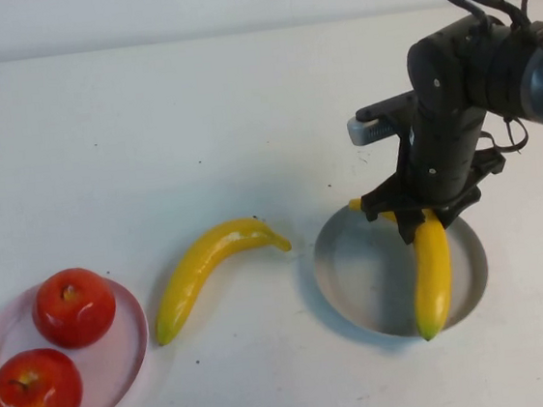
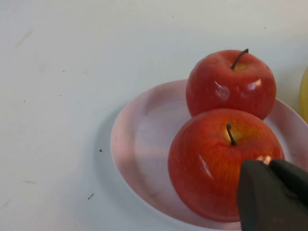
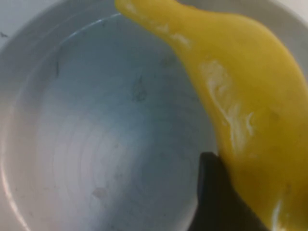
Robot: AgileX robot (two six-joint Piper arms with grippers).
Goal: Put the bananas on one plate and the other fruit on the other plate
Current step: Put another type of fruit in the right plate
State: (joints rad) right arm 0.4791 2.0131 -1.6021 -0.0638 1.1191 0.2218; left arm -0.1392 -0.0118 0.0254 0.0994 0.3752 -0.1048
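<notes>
Fingers of right gripper (image 1: 419, 222) are part open around banana (image 1: 432, 274) on grey-blue plate (image 1: 357, 277).

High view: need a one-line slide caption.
Right gripper over grey-blue plate at a banana; second banana on table; two apples on pink plate.

Open table (image 1: 243, 119) surrounds the loose banana (image 1: 206, 272), between both plates.

I work in what looks like a lab: a bare white table (image 1: 243, 119), fake-looking glossy fruit around my black arm (image 1: 449, 136).
</notes>
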